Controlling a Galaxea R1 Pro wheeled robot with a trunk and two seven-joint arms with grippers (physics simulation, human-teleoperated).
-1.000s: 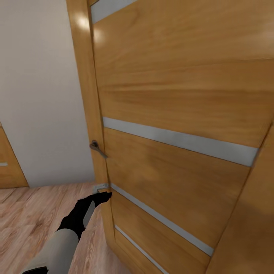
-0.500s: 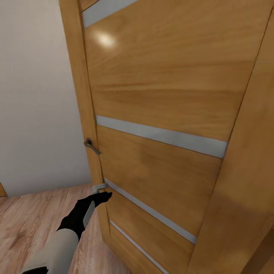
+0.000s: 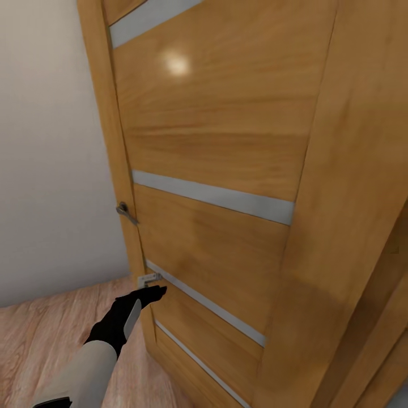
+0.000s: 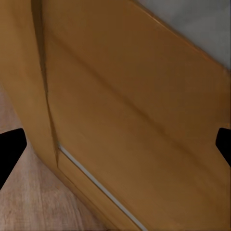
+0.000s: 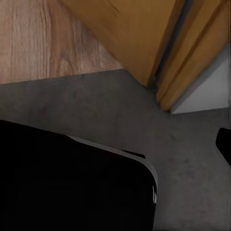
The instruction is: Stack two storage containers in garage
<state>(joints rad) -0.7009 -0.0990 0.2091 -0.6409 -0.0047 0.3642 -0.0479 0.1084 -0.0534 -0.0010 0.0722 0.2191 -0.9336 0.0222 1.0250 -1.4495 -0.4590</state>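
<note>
a honey-coloured wooden door (image 3: 215, 170) with grey strips, a metal handle (image 3: 126, 213), beside a white wall (image 3: 51, 158).

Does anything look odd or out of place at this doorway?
Nothing looks damaged or spilled. The left gripper is in front of the wooden door, below the handle. The grey concrete floor meets the wood planks.

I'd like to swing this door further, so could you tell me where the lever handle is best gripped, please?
Take the lever handle by its free end, the part reaching down toward the wooden door's panel, not the round base by the edge. It sticks out from the door face, so bring the left tool up from below, jaws across the bar.
</note>
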